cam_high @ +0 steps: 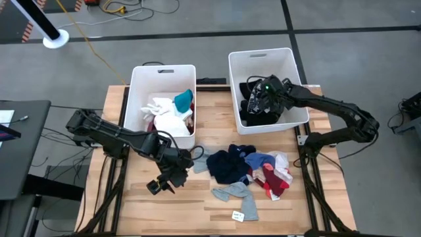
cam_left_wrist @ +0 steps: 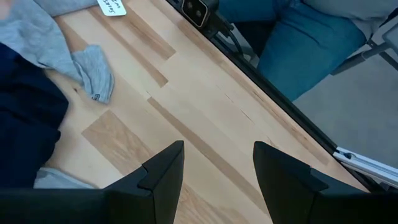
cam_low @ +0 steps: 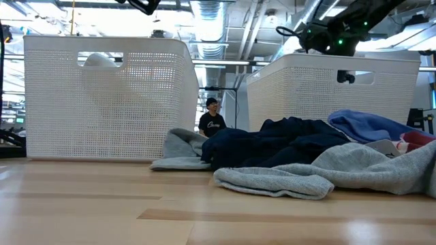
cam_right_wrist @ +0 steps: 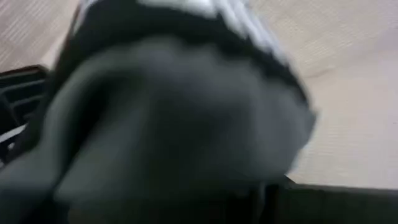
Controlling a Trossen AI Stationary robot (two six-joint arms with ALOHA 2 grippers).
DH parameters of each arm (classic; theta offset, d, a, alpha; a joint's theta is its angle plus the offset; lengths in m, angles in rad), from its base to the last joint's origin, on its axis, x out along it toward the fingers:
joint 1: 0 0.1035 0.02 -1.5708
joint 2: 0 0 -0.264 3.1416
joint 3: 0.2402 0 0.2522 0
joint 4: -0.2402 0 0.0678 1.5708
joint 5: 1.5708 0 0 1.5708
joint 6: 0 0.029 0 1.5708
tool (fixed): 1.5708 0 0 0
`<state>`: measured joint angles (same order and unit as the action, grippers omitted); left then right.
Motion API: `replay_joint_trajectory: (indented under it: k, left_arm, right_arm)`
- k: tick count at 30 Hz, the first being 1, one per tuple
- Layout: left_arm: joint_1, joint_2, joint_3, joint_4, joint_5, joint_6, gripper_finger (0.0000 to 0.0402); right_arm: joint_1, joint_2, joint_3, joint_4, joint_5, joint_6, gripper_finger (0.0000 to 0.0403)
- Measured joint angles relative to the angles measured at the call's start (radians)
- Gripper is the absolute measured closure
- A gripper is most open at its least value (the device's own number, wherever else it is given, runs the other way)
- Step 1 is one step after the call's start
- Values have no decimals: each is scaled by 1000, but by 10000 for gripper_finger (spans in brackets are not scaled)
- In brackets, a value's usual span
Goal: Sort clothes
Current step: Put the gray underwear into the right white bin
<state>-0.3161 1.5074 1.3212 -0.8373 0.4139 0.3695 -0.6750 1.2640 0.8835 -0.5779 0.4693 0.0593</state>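
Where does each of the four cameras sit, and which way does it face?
High: overhead, straight down; both arms, left bin, right bin, clothes pile.
Low: table height, level across; right gripper above.
Left wrist: down at table; open left gripper, grey garment.
Right wrist: dark fabric fills it.
High and low share bins and pile.

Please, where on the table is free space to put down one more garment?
Bare wood lies on the table in front of the left bin, around the left gripper, and along the front edge. Crowded: the clothes pile before the right bin.
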Motion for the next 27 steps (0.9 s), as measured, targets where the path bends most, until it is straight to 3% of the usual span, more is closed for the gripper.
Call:
replay_joint_trajectory:
  k: [5, 17, 27]
  left_arm:
    - [0, 0, 0, 9, -5, 0, 214]
    - [0, 0, 0, 18, -6, -9, 214]
    - [0, 0, 0, 17, -6, -34, 214]
  right_arm:
    - [-8, 0, -50, 34, -84, -4, 392]
    - [-8, 0, -85, 35, -131, -7, 388]
    - [39, 0, -47, 16, -131, 0, 273]
